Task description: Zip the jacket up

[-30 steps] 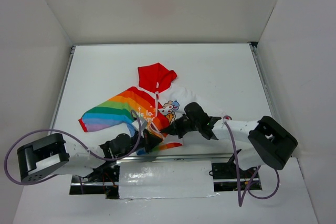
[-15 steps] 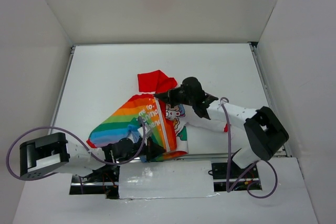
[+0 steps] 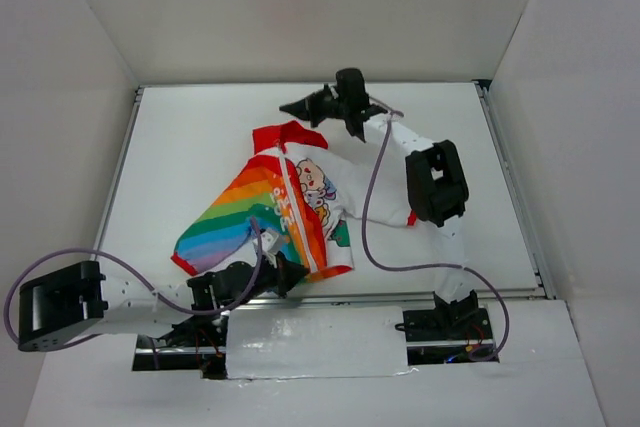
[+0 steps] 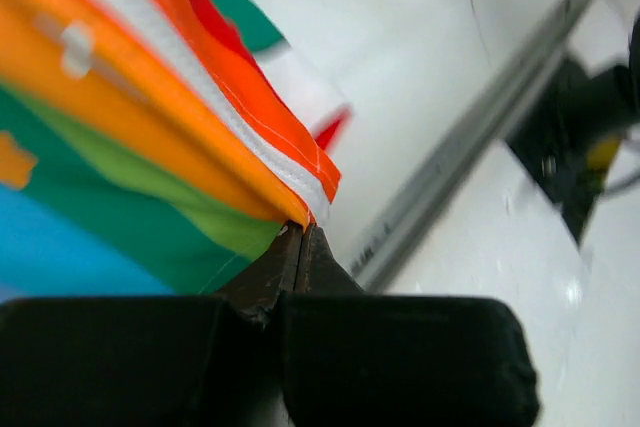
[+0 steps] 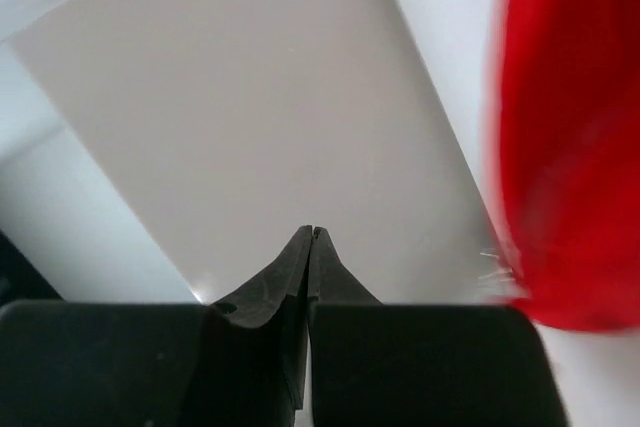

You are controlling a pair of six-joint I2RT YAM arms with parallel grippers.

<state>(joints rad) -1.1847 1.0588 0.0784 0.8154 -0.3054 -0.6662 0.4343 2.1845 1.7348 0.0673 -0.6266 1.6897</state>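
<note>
The jacket (image 3: 270, 212) lies spread in the middle of the table, with its red hood (image 3: 283, 136) at the far end, the rainbow half on the left and the white cartoon half on the right. Its white zipper (image 3: 300, 215) runs closed down the front. My left gripper (image 3: 291, 273) is shut on the bottom hem beside the zipper tape (image 4: 190, 87), and in the left wrist view (image 4: 303, 228) the fabric enters the jaw tips. My right gripper (image 3: 288, 107) hovers just beyond the hood. It is shut with nothing between its tips (image 5: 312, 231), and the hood (image 5: 570, 147) is blurred at the right.
White walls enclose the table on three sides. A metal rail (image 4: 455, 162) runs along the near table edge, and the right arm's base (image 4: 590, 117) stands on its near side. The right arm (image 3: 435, 182) stretches across the jacket's right side, trailing a purple cable (image 3: 368, 217).
My right gripper has swept from the jacket's bottom up along the front to past the hood, and the front now lies closed and straight. My left gripper has stayed on the hem.
</note>
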